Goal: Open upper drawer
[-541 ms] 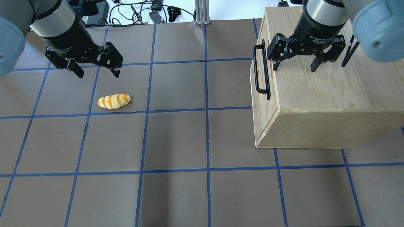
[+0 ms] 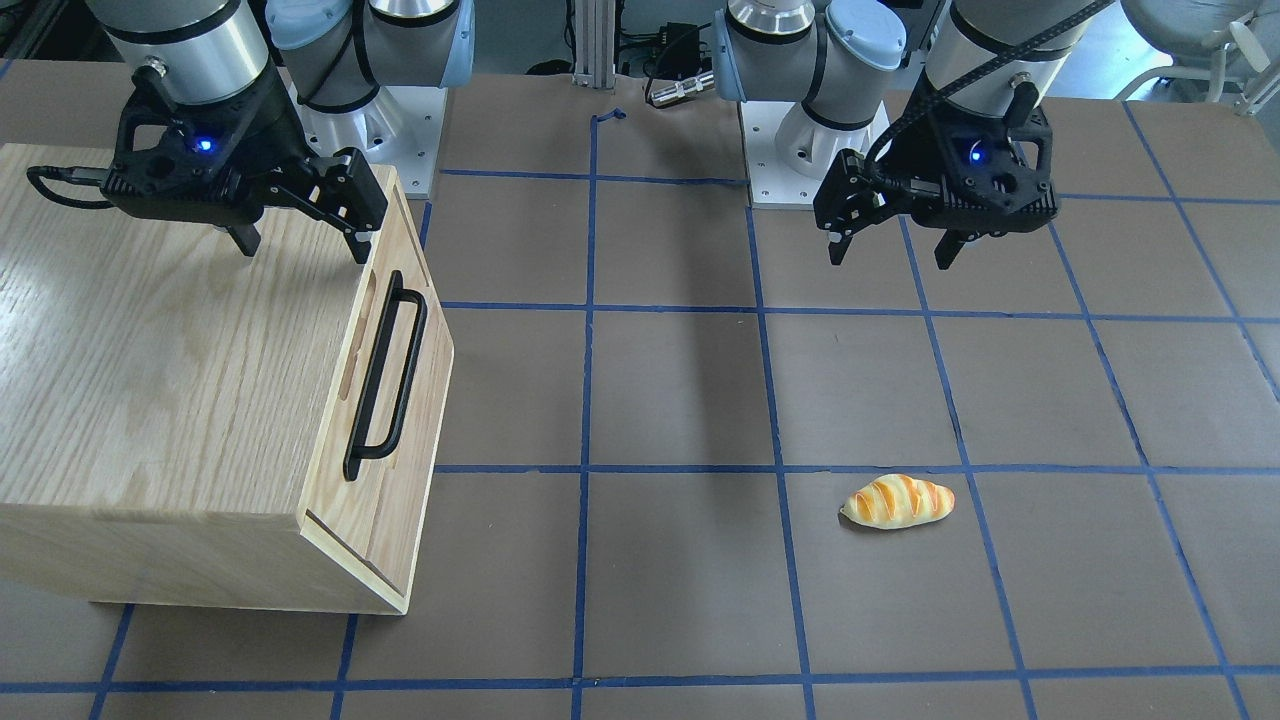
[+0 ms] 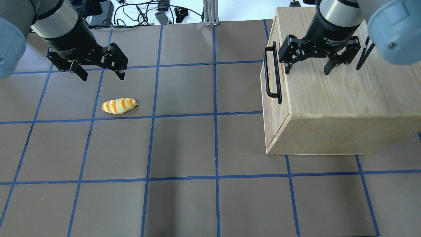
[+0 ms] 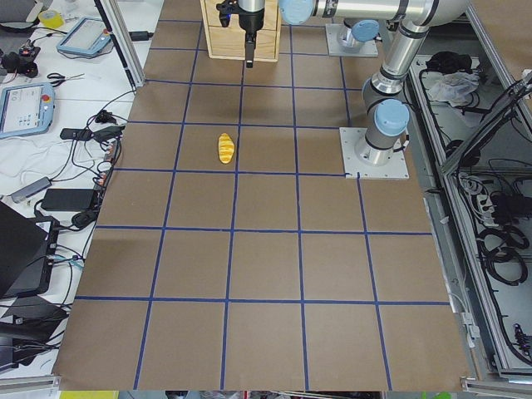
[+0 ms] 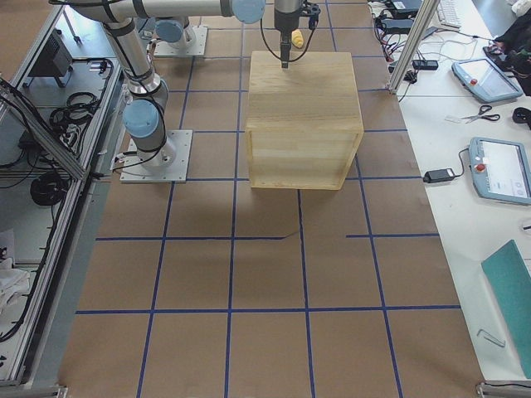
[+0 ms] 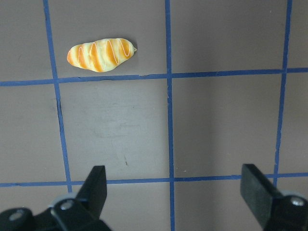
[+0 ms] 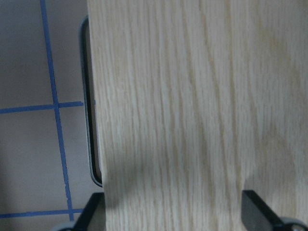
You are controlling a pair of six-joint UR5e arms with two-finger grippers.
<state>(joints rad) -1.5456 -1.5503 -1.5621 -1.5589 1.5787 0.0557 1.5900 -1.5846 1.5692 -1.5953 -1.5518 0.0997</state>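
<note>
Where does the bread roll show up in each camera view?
Front-facing: bread roll, lower right.
Overhead: left of centre.
Exterior left: upper middle.
Exterior right: a yellow sliver, likely it, just past the cabinet, at its far edge.
Left wrist: upper left.
Right wrist: not in it.
Shared landmark: the blue tape line running alongside the roll.

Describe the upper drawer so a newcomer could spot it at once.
Find the big wooden cabinet under the right tool. The upper drawer is the top part of its front. Only it carries the long black bar handle; the panel below is plain.
</note>
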